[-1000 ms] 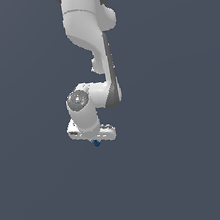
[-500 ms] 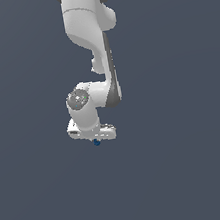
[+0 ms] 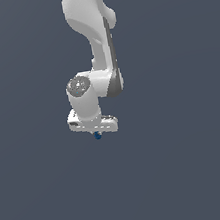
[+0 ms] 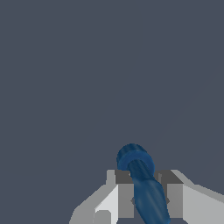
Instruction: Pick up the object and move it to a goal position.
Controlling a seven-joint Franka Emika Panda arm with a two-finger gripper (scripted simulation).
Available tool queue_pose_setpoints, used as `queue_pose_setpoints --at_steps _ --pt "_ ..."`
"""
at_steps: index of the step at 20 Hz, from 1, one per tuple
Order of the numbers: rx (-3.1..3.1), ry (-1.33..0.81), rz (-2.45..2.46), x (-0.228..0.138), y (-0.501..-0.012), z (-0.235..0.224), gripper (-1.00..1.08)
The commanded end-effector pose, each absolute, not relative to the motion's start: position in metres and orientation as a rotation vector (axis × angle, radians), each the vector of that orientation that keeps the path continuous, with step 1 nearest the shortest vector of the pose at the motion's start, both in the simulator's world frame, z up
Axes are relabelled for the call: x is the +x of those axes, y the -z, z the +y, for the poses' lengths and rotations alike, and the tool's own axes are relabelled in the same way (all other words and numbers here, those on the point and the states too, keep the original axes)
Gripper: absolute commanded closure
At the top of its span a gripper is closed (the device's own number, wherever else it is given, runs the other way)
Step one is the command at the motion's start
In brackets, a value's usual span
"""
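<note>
The object (image 3: 97, 135) is a small dark blue blob that shows just under the white gripper (image 3: 96, 133) in the exterior view. In the wrist view the object (image 4: 141, 179) looks like a dark blue rod with a rounded ringed end, held between the two grey fingers (image 4: 125, 192). The gripper (image 4: 142, 194) is shut on it. The arm hangs down from the top of the exterior view, with the hand pointing down over the plain grey surface.
Only a plain dark grey-blue surface (image 3: 193, 169) shows around the arm. No other object, container or goal marker shows in either view.
</note>
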State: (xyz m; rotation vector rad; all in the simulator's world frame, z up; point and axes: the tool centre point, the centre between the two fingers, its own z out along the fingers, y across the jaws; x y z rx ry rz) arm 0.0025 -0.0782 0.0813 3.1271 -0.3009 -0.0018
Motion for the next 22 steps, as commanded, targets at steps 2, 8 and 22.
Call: queue_pose_setpoints --at_steps 2,8,22 --pt "3.127 0.000 -0.300 -0.007 -0.105 -0.070 1.08" --pt "3.127 0.000 -0.300 -0.025 -0.150 -0.055 1.08" --pt "3.127 0.000 -0.300 -0.043 -0.199 -0.040 1.08"
